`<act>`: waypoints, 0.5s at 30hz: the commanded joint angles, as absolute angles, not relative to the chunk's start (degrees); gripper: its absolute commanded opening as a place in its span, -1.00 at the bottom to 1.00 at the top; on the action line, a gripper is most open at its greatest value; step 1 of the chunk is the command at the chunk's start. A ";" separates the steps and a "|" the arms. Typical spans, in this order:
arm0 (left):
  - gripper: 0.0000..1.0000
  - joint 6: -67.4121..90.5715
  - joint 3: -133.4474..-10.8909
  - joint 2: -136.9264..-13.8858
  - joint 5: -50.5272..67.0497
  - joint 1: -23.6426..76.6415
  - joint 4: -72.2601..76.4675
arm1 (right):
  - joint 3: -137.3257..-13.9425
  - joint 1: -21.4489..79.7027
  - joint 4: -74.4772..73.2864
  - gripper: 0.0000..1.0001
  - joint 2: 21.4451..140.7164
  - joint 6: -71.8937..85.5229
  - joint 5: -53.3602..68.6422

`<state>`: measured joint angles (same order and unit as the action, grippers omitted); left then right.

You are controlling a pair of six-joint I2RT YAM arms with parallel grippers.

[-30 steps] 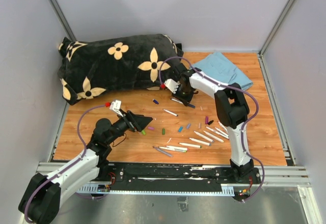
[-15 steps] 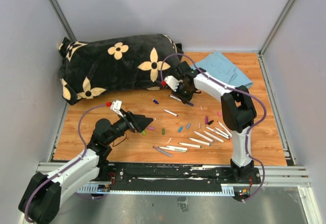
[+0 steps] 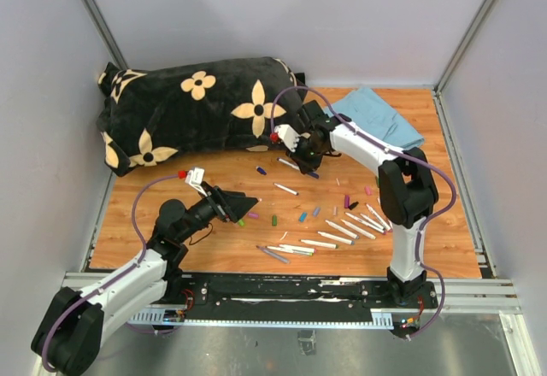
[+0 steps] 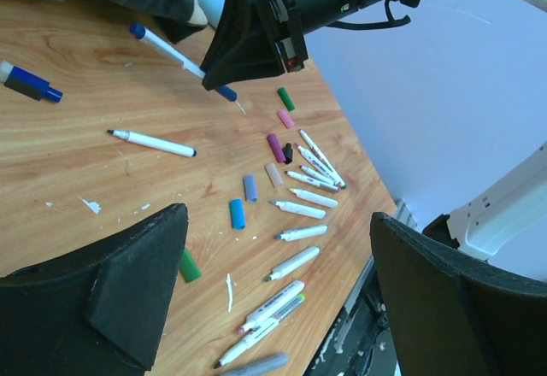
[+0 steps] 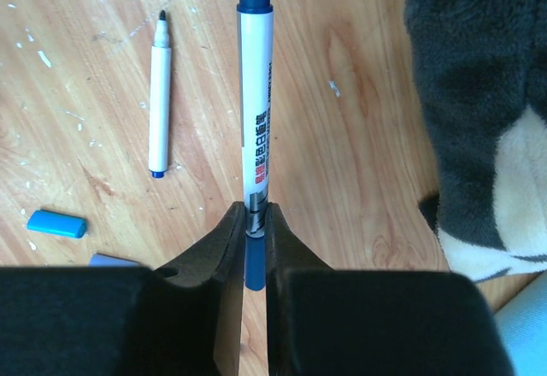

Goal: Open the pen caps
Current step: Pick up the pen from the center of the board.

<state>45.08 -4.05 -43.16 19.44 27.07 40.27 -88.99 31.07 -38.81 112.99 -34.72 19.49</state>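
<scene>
Right arm (image 3: 367, 149) reaches across the wooden worktop (image 3: 444, 222); its end effector (image 5: 255, 214) is clamped on one white-barrelled, blue-capped pen (image 5: 255, 94). Left arm (image 3: 137, 278) lies low, its end effector (image 4: 282, 282) wide open and empty.

Count:
- one black flower-patterned cushion (image 3: 188, 107)
- one blue cloth (image 3: 376, 115)
- at least nine loose pens (image 3: 319, 243)
- at least eight loose plastic pen caps (image 4: 237, 214), scattered mid-worktop
</scene>
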 commanded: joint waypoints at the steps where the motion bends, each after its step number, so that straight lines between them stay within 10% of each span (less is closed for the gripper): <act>1: 0.83 45.31 -3.34 -43.78 20.67 26.81 43.34 | -87.91 29.98 -39.53 -0.99 110.64 -35.64 23.55; 15: 0.83 46.12 -2.99 -44.72 21.63 26.97 47.28 | -87.68 28.01 -39.46 -0.99 106.87 -33.13 33.89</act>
<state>45.67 -4.01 -44.84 20.73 27.07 43.77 -88.42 29.34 -38.83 109.10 -34.54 28.67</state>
